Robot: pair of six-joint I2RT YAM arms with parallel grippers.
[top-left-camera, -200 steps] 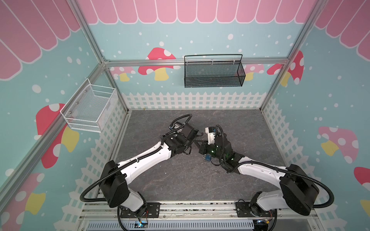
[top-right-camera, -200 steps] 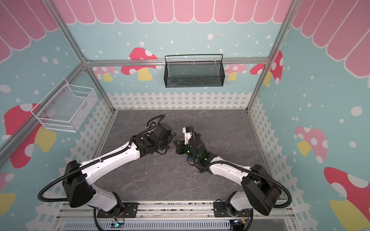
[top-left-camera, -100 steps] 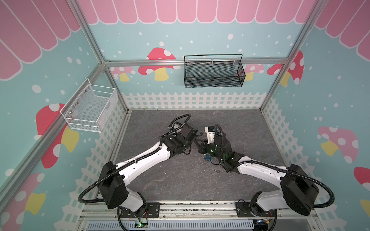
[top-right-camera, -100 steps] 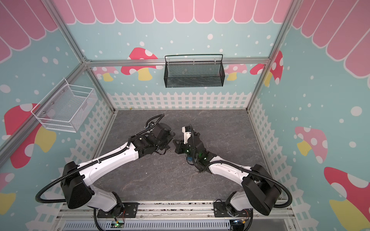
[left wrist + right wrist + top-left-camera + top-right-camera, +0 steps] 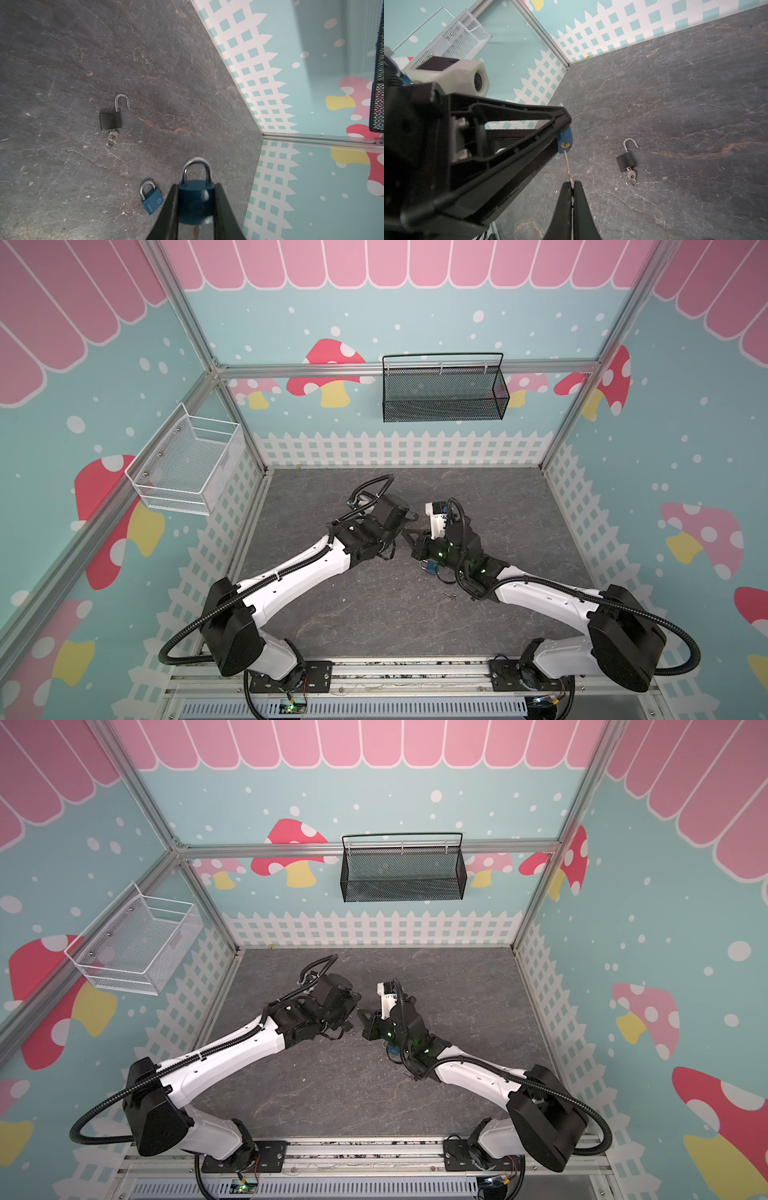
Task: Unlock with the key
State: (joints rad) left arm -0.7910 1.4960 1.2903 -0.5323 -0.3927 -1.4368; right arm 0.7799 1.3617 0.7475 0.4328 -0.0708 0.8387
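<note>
Blue padlock clamped in left gripper, key pinched in right gripper.

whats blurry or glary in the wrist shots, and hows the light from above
Left wrist view: the held blue padlock is soft with pale glare spots, the black padlock on the floor sharp. Right wrist view: the key and floor are crisp. Both top views: even light, only faint shadows on the floor.
</note>
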